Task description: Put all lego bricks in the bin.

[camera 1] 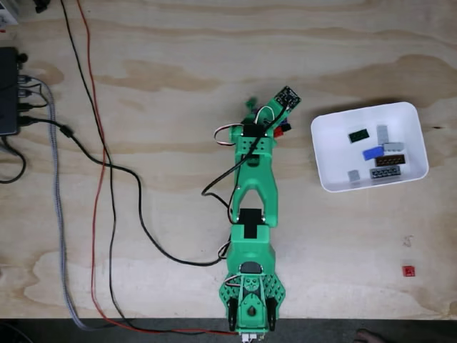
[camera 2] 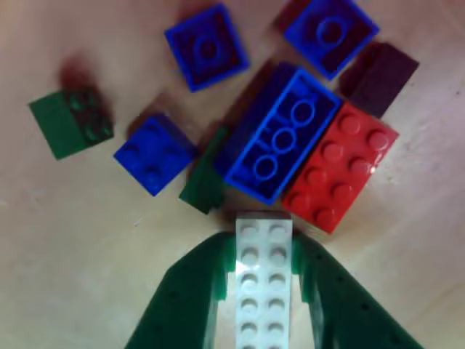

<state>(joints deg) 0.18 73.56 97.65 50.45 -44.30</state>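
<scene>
In the other view my gripper (camera 2: pixel 263 246) is shut on a long white lego brick (camera 2: pixel 262 291), held lengthwise between the green fingers (camera 2: pixel 192 291). Just ahead of it on the wood lie a red brick (camera 2: pixel 340 169), an upturned long blue brick (camera 2: pixel 282 137), three smaller blue bricks (camera 2: pixel 154 153), two green ones (camera 2: pixel 73 120) and a dark one (camera 2: pixel 381 73). In the fixed view the gripper (camera 1: pixel 268 118) sits under the arm's wrist, left of the white bin (camera 1: pixel 335 153). The bin holds several bricks, among them a blue one (camera 1: pixel 373 152) and a brown one (camera 1: pixel 390 161).
The green arm (camera 1: pixel 253 186) reaches up from its base (camera 1: pixel 251 293) at the table's front edge. Black, red and grey cables (camera 1: pixel 100 179) run across the left half to a black box (camera 1: pixel 7 89). A small red piece (camera 1: pixel 408 271) lies alone at the lower right.
</scene>
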